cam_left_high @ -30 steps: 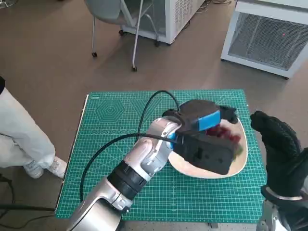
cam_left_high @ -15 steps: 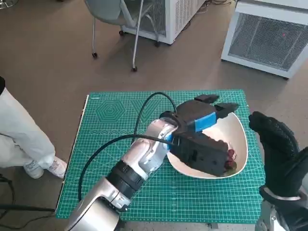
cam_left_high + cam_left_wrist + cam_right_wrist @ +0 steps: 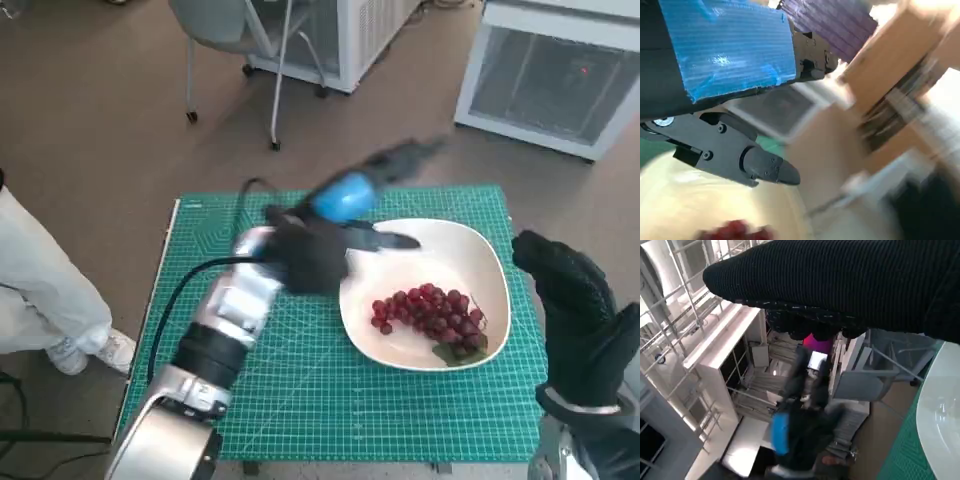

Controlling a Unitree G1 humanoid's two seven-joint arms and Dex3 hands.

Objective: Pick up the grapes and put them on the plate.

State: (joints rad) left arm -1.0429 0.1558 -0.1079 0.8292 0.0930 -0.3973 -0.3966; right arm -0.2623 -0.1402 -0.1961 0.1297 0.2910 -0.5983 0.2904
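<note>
Lying on the plate (image 3: 495, 270), grapes (image 3: 428, 310) sit apart from left hand (image 3: 335, 225) fingers (image 3: 385, 240).

Left robot hand (image 3: 335, 225) overhangs the plate (image 3: 490, 270) rim; grapes (image 3: 428, 310) lie uncovered.

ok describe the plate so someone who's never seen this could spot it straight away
Find the green cutting mat on the small table. On the side nearer the right hand sits the plate: cream, rounded and shallow. It alone holds red grapes and a green leaf.
</note>
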